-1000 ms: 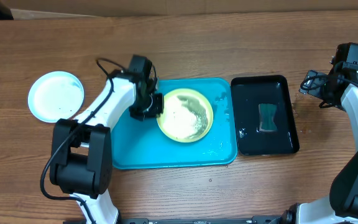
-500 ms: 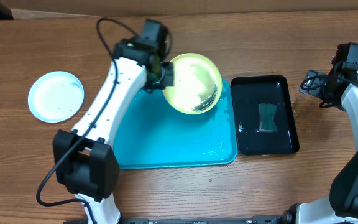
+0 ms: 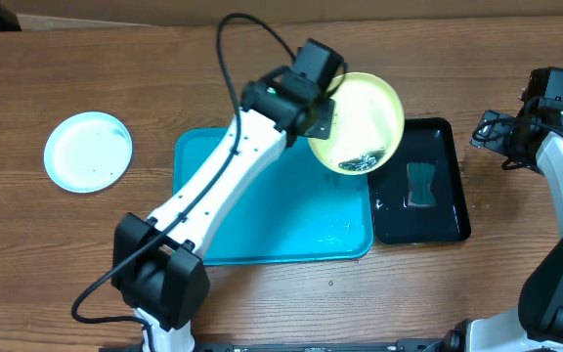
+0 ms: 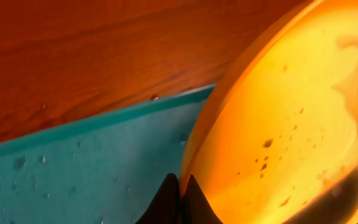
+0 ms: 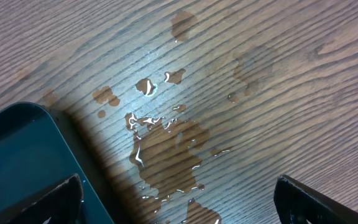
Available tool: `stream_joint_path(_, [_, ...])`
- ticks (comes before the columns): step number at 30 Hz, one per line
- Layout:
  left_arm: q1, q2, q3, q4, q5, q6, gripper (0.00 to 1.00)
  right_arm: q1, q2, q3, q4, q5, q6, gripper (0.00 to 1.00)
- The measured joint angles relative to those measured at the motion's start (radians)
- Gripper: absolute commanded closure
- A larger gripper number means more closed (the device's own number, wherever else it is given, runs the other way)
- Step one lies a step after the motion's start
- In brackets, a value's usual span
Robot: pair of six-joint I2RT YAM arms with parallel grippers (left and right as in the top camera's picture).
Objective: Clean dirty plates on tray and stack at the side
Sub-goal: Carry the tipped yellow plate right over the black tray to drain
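My left gripper is shut on the rim of the yellow-green plate and holds it tilted in the air above the right end of the turquoise tray and the black tray's far left corner. Water has gathered at the plate's lower edge. In the left wrist view the gripper pinches the rim of the plate, with the tray below. Another plate, white with a light blue rim, lies on the table at the far left. My right gripper is open over wet wood, holding nothing.
A black glossy tray with water and a green sponge stands right of the turquoise tray. A water puddle lies on the wood beside the black tray's corner. The right arm stands at the table's right edge.
The left arm lifted the yellow-green plate off the turquoise tray, carried it right toward the black tray and tilted it; the water ran to its lower edge. The right arm stayed still.
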Motion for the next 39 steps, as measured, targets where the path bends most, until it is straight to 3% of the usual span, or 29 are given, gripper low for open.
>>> stream_joint_path(24, [-0.336, 0.0, 0.001, 0.091, -0.596, 0.021, 0.96, 0.0, 0.0, 0.0, 0.0, 0.0, 0.001, 0.0])
stream_joint_path(39, [-0.445, 0.0, 0.003, 0.217, -0.85, 0.219, 0.96, 0.0, 0.0, 0.0, 0.0, 0.0, 0.0, 0.0])
